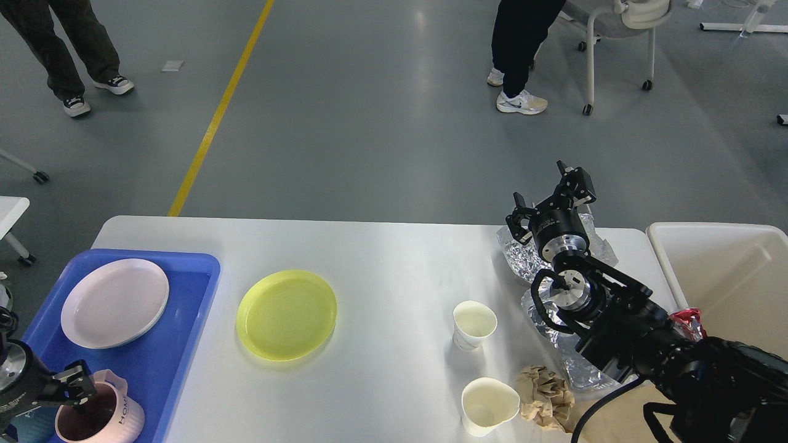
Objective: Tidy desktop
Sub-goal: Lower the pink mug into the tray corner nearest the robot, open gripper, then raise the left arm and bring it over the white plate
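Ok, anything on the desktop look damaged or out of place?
Yes. Near the right end of the desktop, both paper cups have dented rims, crumpled brown paper lies beside the nearer one, and creased foil sits under the right gripper.

Bright, even overhead light fills the frame. The grey floor (394, 123) shows a soft pale sheen at upper centre. The white worktop (394, 258) is bright, nearly washed out, with faint short shadows beneath the yellow plate (286, 314) and paper cups (474, 325). Focus is sharp throughout; crumpled foil (523, 252) glints at right.
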Available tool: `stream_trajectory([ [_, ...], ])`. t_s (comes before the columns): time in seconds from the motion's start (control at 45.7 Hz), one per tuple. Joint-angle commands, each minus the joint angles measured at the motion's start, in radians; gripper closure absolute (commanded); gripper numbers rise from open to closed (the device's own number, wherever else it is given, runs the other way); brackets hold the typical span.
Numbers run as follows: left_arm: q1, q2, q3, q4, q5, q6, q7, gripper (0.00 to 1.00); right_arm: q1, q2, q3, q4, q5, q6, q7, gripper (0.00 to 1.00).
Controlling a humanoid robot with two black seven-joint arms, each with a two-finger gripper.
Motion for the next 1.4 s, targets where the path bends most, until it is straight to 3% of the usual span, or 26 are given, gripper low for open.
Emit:
stream_trajectory([
  [0.0,-0.085,0.065,0.006,0.001,0.0,-0.092,0.005,0.03,-0.001,0.0,0.0,0.001,0.0,0.0,0.0,0.0],
  [0.219,-0.266,0.131,0.007,0.041,0.003,-0.267,0.037,0.03,-0.001,0.0,0.0,0.0,0.0,0.0,0.0,0.0],
  [0.328,-0.378,0.122,0.006,0.076,0.0,-0.354,0.095,0.03,-0.001,0.0,0.0,0.001,0.0,0.0,0.0,0.0],
  [0.46,-0.508,0.082,0.003,0.081,0.0,-0.4,0.15,0.03,-0.001,0.0,0.0,0.001,0.0,0.0,0.0,0.0],
  [0.744,-0.754,-0.149,0.001,0.079,-0.028,-0.447,0.144,0.03,-0.001,0.0,0.0,0.001,0.0,0.0,0.0,0.0],
  [0.919,-0.831,-0.28,0.001,0.078,-0.18,-0.447,0.144,0.03,-0.001,0.0,0.0,0.001,0.0,0.0,0.0,0.0],
  [1.116,-0.773,-0.341,-0.008,0.078,-0.226,-0.408,0.141,0.04,-0.001,0.0,0.0,0.001,0.0,0.0,0.0,0.0],
  [1.379,-0.555,-0.416,-0.011,0.078,-0.368,-0.166,0.146,0.04,0.001,0.0,0.0,0.001,0.0,0.0,0.0,0.0],
])
